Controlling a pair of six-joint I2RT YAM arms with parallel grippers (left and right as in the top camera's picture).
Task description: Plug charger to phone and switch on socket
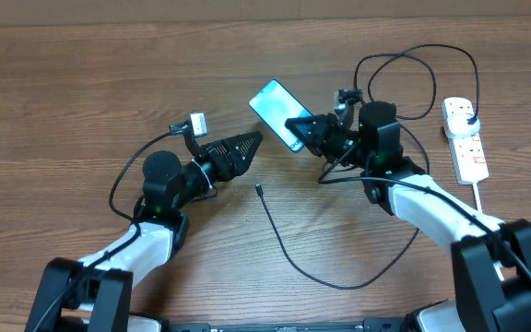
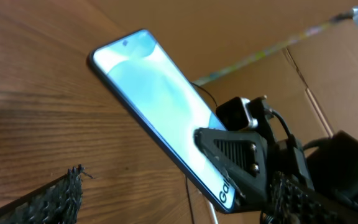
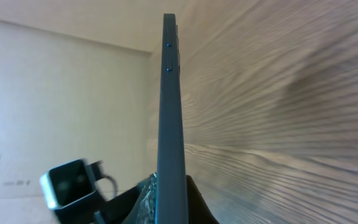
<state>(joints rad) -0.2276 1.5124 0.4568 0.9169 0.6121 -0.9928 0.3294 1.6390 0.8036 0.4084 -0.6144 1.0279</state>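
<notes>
The right gripper (image 1: 297, 126) clamped the phone (image 1: 273, 102) by its lower end; the left gripper (image 1: 254, 141) gaped, empty; the charger (image 1: 270, 218) sat plugged into the socket (image 1: 469, 148).

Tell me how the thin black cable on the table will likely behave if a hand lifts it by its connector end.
Probably floppy: the cable lies in a loose curve on the table, so it should sag and trail. Likely light, being so thin. The connector is small, so it may twist or slip in the hand.
</notes>
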